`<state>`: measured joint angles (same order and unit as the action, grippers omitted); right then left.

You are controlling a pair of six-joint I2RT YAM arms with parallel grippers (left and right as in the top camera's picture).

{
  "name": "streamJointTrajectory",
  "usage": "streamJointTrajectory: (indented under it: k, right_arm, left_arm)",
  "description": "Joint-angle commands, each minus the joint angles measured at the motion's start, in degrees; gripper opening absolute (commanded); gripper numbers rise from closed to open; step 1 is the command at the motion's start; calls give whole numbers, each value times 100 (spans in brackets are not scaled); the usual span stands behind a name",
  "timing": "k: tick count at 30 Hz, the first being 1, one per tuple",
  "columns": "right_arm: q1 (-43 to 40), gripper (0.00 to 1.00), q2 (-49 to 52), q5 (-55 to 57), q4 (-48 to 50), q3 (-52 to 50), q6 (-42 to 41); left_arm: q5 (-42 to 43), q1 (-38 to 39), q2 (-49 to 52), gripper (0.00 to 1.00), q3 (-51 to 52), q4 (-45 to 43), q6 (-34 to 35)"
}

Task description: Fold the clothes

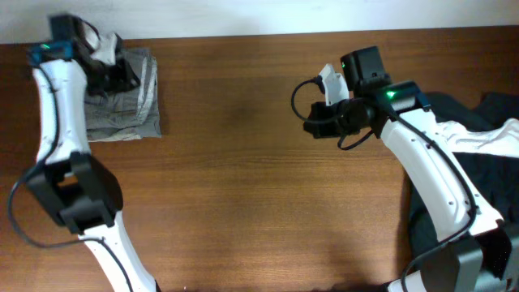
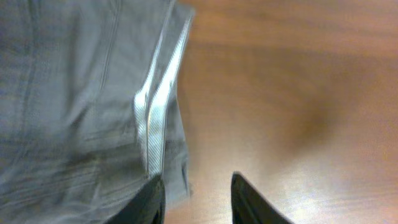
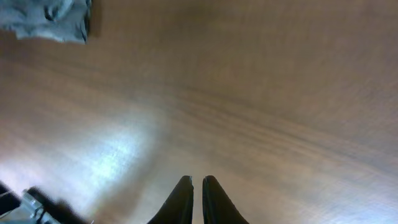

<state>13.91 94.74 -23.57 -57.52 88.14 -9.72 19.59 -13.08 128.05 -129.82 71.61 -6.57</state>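
Note:
A folded grey garment (image 1: 130, 101) lies at the table's far left; it fills the left of the left wrist view (image 2: 74, 93) and shows small in the right wrist view (image 3: 50, 18). My left gripper (image 1: 122, 77) hovers over the garment's right side; its fingers (image 2: 196, 196) are open with nothing between them. My right gripper (image 1: 312, 123) is over bare wood right of centre; its fingers (image 3: 196, 186) are shut and empty. A pile of dark clothes (image 1: 478, 130) with a white piece (image 1: 499, 138) lies at the right edge, partly under the right arm.
The wooden table (image 1: 243, 178) has a pale wall edge along the top. The right arm's cable loops near the gripper (image 1: 300, 97).

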Motion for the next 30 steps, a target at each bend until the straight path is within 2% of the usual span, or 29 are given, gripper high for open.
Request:
streamJointTrajectory:
  k: [1,3,4,5,6,7,8,9,14,19,23,27,28,30]
  right_arm:
    - [-7,11,-651,776,-133,844,358]
    - [-7,11,-1187,988,-245,1268,376]
    - [-7,13,-1582,1128,-299,1416,374]
    - [-7,23,-1930,1311,-328,1443,376]
    - [-7,35,-2240,1513,-402,1443,374]
    - [-7,46,-2551,1635,-533,1443,374]
    - [-7,74,-2828,1657,-678,1443,374]
    - [-7,99,-3029,1655,-765,1443,372]
    - [-7,99,-3436,1652,-986,1443,372]
    - [-7,99,-3390,1635,-986,1440,372]
    - [-7,99,-3346,1801,-1386,1440,348]
    - [-7,98,-3414,1985,-1266,1443,356]
    - [-9,99,-3416,2149,-1213,1440,426]
    - [-37,99,-3515,2365,-538,1134,1158]
  left_arm:
    - [-424,17,-1340,36,-1093,1200,-1034]
    - [-422,20,-2070,36,-1139,1749,-1054]
    - [-415,24,-2483,44,-1139,2087,-1043]
    - [-367,24,-2767,49,-1139,2310,-1021]
    - [-251,24,-3082,52,-1139,2503,-907]
    - [-227,24,-3373,67,-1095,2509,-691]
    - [-227,24,-3604,99,-1032,2509,-564]
    - [-245,24,-3847,99,-970,2509,-566]
    - [-184,24,-4186,99,-968,2457,-568]
    - [-184,24,-4192,99,-968,2507,-568]
    - [-184,24,-4192,99,-968,2507,-568]
    - [-184,24,-4194,99,-968,2507,-568]
    - [-184,24,-4192,99,-968,2507,-568]
    - [-184,24,-4194,99,-968,2507,-568]
